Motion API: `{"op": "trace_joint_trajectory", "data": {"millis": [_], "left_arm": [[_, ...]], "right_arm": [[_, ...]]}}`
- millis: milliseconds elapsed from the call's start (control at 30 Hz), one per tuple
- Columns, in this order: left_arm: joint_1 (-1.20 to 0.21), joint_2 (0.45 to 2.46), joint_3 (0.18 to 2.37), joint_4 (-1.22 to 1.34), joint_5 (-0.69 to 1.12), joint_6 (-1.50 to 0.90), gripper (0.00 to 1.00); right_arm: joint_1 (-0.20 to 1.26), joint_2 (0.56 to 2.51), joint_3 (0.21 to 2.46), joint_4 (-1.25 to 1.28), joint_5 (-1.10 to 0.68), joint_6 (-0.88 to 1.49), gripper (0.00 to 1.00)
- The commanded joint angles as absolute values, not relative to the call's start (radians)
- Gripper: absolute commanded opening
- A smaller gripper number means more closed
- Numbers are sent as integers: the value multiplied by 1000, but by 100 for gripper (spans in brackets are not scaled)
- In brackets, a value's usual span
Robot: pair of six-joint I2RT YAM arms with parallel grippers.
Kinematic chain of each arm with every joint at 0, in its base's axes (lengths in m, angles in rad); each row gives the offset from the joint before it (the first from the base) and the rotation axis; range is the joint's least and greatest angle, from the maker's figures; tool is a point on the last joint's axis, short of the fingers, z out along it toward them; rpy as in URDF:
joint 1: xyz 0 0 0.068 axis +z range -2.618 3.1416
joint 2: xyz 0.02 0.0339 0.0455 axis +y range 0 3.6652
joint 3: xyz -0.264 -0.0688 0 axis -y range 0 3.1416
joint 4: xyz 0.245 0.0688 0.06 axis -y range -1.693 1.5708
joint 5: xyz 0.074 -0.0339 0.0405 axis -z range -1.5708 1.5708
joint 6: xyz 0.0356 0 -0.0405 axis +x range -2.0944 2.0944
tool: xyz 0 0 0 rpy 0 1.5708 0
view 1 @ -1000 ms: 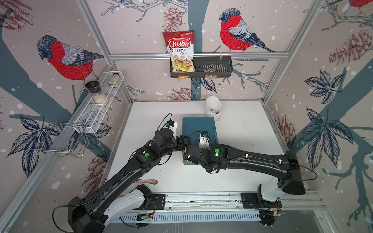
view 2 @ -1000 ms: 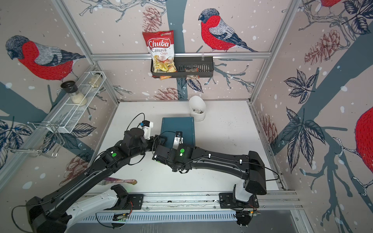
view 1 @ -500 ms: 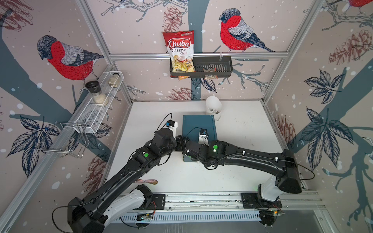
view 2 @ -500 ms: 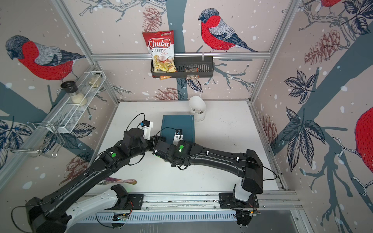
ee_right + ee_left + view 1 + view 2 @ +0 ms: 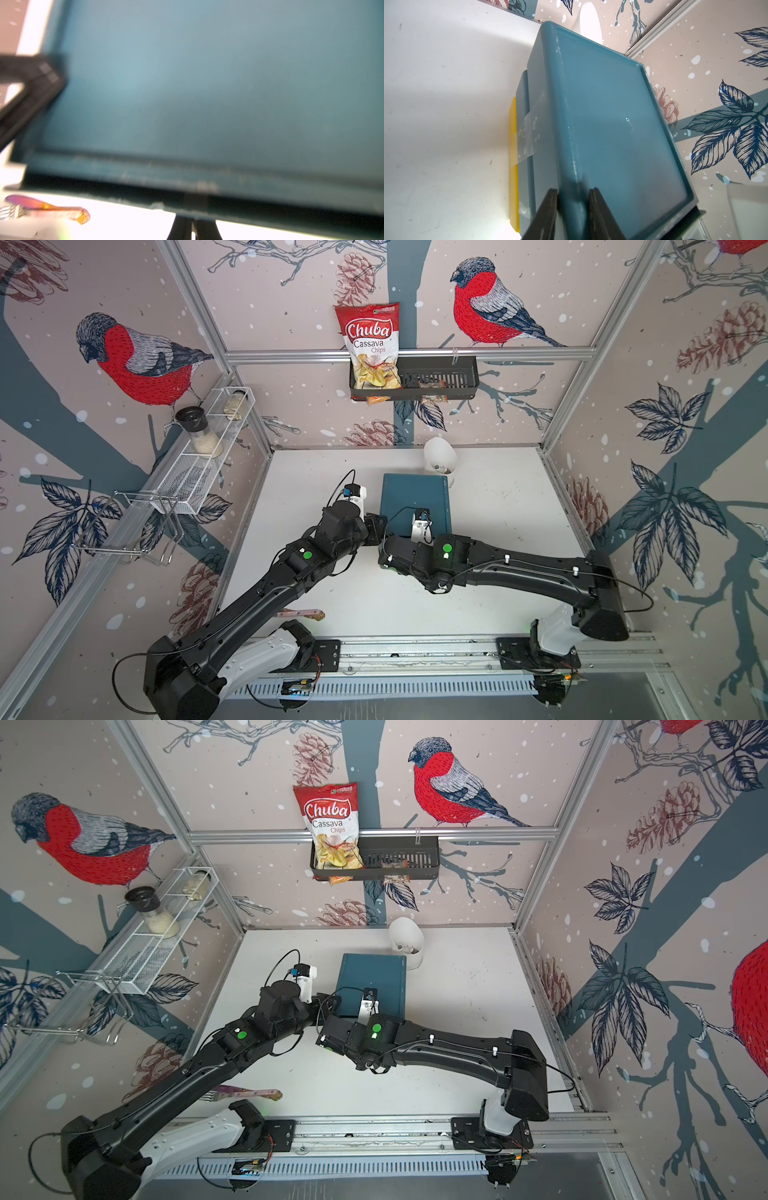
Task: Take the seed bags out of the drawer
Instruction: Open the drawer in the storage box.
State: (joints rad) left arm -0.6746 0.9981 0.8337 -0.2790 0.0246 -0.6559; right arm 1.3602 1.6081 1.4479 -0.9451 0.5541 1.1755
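Observation:
A teal drawer box (image 5: 415,497) (image 5: 374,982) stands mid-table. No seed bags show; the drawer's inside is hidden. In the left wrist view my left gripper (image 5: 573,199) is closing on the raised rim at the box's (image 5: 612,124) near left top edge, one finger on each side. In the right wrist view my right gripper (image 5: 193,222) is shut, its tips tucked under the teal lip of the drawer front (image 5: 187,207), below the box top (image 5: 207,83). In both top views the right gripper's fingers are hidden under its wrist (image 5: 419,526).
A white cup (image 5: 440,456) stands just behind the box. A fork with a pink-gold handle (image 5: 301,615) (image 5: 47,207) lies near the front left. On the back wall a black basket (image 5: 453,381) holds a Chuba chips bag (image 5: 372,348). A white wire shelf (image 5: 199,472) hangs on the left wall.
Over the last second the right gripper has closed at the drawer front; the left is still closing on the box rim. The right arm has shifted a little toward the box.

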Motion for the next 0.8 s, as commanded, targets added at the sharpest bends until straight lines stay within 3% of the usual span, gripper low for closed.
{"op": "trace_joint_trajectory", "data": {"millis": [0,467,500,667,767], "left_arm": [[-677,1003,815,-345,6,-685,29],[-688,937,719,-367,-79,-901,17],[-693,928,716,-370,-84,-906,19],[-698,881,718,-358,-80,-885,55],[-699,885,737,-346,-60,-861,66]], "right_arm": [[1391,1569,1419,-922,599,1164,0],[1456,1422,1221,-954,601,1291,0],[1448,1412,1210,-957,602,1293,0],[1382,1360,1174,-909,575,1238,0],[1347,1352,1171,-900,564,1206,0]]}}
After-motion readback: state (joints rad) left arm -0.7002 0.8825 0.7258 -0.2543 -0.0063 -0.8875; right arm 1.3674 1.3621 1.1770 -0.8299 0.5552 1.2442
